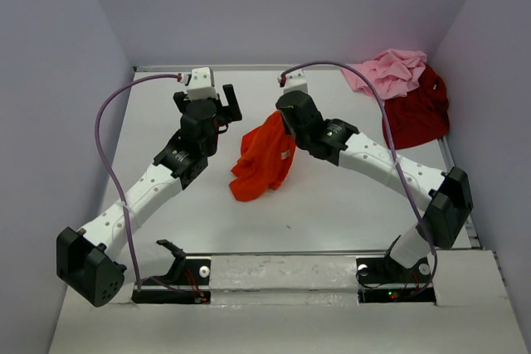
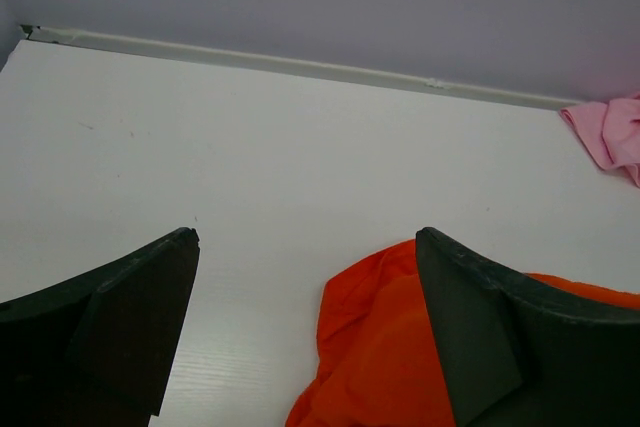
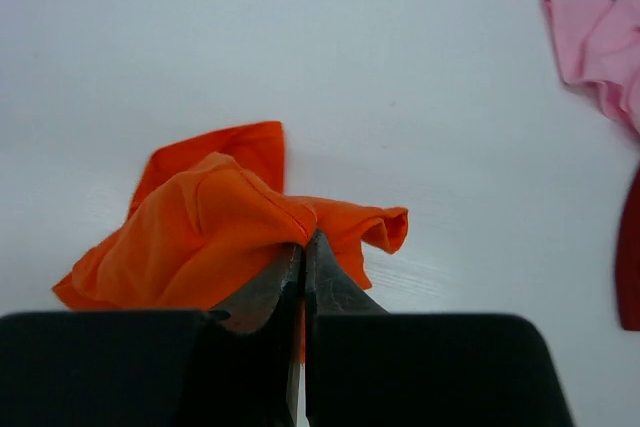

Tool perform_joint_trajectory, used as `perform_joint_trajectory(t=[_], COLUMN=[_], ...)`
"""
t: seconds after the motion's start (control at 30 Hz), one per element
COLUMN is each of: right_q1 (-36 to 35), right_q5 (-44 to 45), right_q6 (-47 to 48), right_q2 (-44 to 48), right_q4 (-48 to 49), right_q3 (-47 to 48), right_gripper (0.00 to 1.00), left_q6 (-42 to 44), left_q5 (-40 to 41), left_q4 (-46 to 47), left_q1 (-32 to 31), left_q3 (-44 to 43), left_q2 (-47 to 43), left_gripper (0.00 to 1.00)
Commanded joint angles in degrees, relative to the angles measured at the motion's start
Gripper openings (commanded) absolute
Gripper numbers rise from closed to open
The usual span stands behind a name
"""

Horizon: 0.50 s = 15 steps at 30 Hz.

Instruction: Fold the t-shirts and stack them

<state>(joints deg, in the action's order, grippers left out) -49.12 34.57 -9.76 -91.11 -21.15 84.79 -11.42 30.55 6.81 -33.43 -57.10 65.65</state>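
We have the orange t-shirt bunched in the middle of the top view. Its upper end hangs from the right gripper and its lower folds rest on the white table. The right wrist view shows the right claw pinched together on a seamed fold of the orange cloth. The left gripper has its jaws wide apart and holds nothing. It hovers just left of the shirt, and its own wrist view shows orange cloth at the lower right.

We judge the cloth light, limp and not fragile. It sags wherever it is unsupported, so a single pinch yields only a drooping bundle. A firm pinch should hold, though a thin single layer may slide out. The better hold is a hem, collar or shoulder seam, with the free claw taking a second corner so the shirt can be spread flat.

Both arms reach up from the bottom of the frame and bend inward toward the centre, wrists tilted down. The pink t-shirt and the dark red t-shirt lie crumpled and touching in the upper right corner, not yet folded.
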Motion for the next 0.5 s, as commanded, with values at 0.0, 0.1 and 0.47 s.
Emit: perform_joint_trajectory(t=[0.0,0.1,0.47], right_q1=[0.95,0.96,0.96], right_q5=[13.33,15.43,8.68], right_q6=[2.47,1.06,-5.09], right_q2=[1.29,-1.34,-2.15], right_q4=[3.22,3.22,1.28], right_q3=[-2.00,-3.67,-11.12], right_gripper=[0.00,0.00,0.76], left_q6=[0.61,0.78,-3.95], left_q5=[1.01,0.83,-4.62], left_q4=[2.33,2.16,-2.94], left_q1=[-0.23,-0.23,-0.41], left_q3=[-0.55,-0.64,-4.24], left_q2=[-1.58,-1.49,7.39], left_gripper=[0.99,0.99,0.99])
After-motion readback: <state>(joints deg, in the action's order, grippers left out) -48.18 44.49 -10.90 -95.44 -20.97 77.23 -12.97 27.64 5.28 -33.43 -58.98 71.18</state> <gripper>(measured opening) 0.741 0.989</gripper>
